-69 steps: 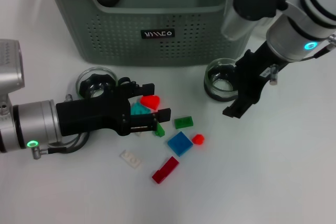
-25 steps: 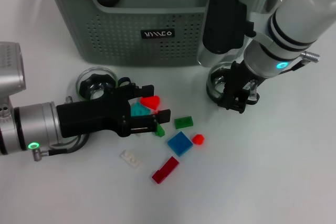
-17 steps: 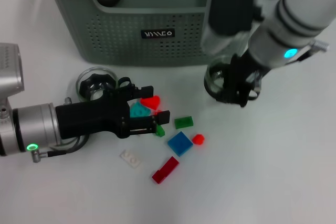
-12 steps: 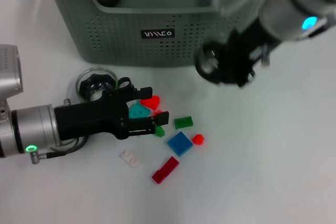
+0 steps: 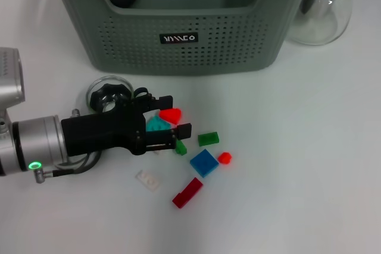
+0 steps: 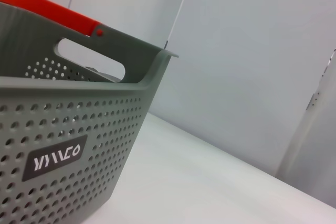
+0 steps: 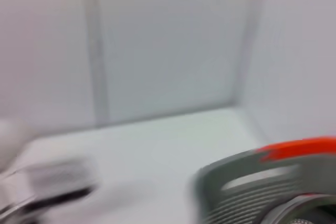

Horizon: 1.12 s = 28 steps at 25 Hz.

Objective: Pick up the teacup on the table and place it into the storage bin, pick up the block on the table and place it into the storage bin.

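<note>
Blocks (image 5: 204,162) are crowded below the left gripper (image 5: 176,130), its jaws apart above the teal block (image 5: 157,125), risking neighbours getting nudged; right gripper's jaws: closed.

Matt, seemingly plastic storage bin (image 5: 178,22)

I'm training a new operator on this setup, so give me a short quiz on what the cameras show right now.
1. True or false: the right gripper is in the head view.
2. Which block lies nearest the robot? A) blue square block B) long red block C) small green block
3. What stands on the table by the right end of the grey-green perforated plastic storage bin?
Key: 1 false; only the left gripper shows, open, above the blocks. 2 B. 3 the clear glass jug.
</note>
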Motion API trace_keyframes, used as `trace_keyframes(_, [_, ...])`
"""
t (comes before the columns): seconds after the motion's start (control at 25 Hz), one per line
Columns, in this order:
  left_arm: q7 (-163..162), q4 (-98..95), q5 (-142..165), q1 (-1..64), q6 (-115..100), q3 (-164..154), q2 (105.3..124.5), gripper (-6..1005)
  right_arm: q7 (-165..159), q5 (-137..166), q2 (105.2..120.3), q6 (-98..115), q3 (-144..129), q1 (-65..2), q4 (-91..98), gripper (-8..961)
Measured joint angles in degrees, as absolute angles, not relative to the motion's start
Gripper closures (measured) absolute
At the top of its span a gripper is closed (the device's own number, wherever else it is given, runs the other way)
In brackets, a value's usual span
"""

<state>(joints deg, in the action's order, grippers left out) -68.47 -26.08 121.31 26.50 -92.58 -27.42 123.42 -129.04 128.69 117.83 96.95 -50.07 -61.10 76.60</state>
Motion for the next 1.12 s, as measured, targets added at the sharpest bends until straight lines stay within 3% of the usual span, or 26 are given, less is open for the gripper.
trace_keyframes(0.28, [-68.5,-26.1,121.3,27.0,-92.6,-27.4,123.4,157,-130.1,136.4,115.1,83.0,-52.0,-66.1,61.3,905])
trace_keyframes(0.48, [-68.3,-26.1,121.3,27.1,-92.3,-27.4,123.4,157,-129.8,144.5,114.74,71.6,-54.4,-70.5,47.2,905])
trace_keyframes(1.12, [-68.2,-26.1,121.2,27.2,-92.0,-27.3,123.4,157,-130.9,158.5,119.98,46.3,-63.0,-73.8,28.2,904])
